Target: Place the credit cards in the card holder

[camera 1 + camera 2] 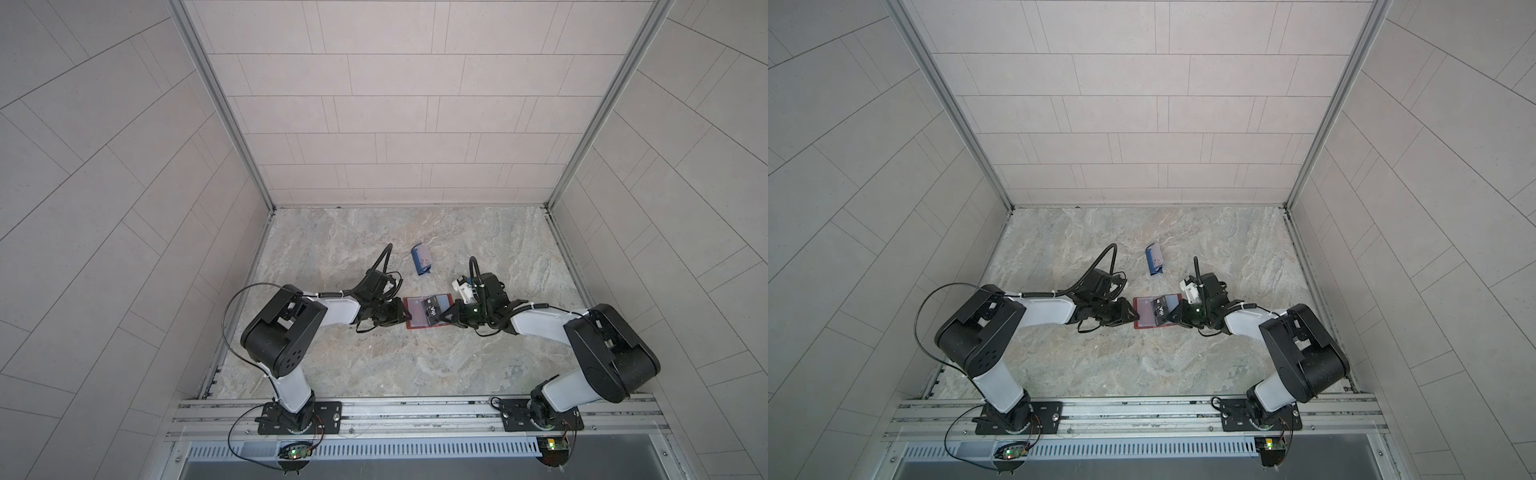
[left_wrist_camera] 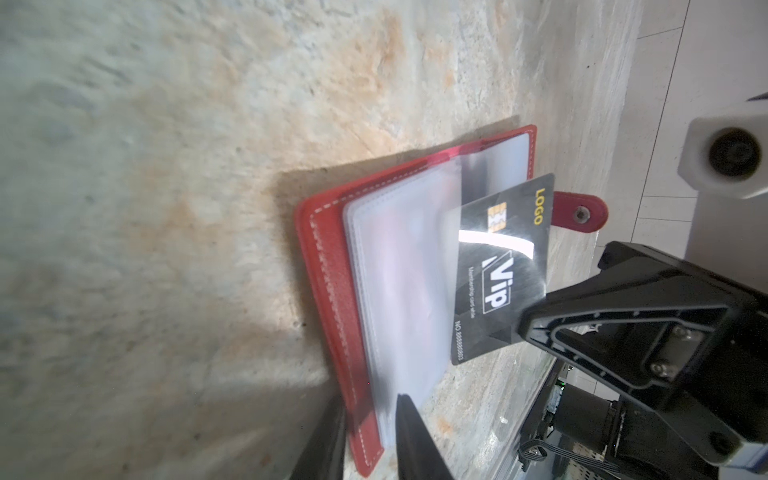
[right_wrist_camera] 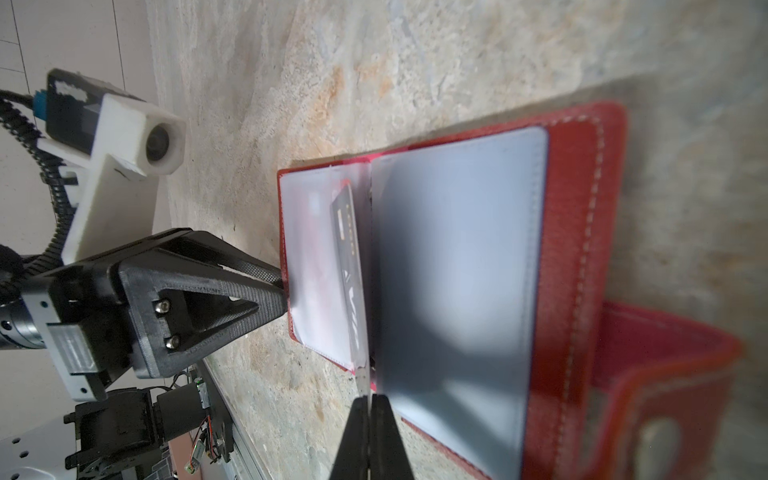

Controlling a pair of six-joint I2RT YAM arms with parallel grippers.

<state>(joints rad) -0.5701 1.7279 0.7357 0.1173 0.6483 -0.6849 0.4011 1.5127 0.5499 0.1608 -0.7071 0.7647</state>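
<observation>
On the bench (image 1: pixel 374 365), the left pincer (image 1: pixel 406 319) straddled the open holder's (image 2: pixel 328 266) left edge; whether it pinched could not be told. The holder lay flat mid-bench. The black card (image 2: pixel 494 266) stood tilted, inner end among the clear sleeves, outer end pinched by the right pincer (image 3: pixel 368 403).

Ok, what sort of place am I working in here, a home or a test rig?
Most likely a lab test cell, not a home: tile-patterned walls box in a marble-look table, and the left arm and right arm are bolted to a metal rail along its front.
</observation>
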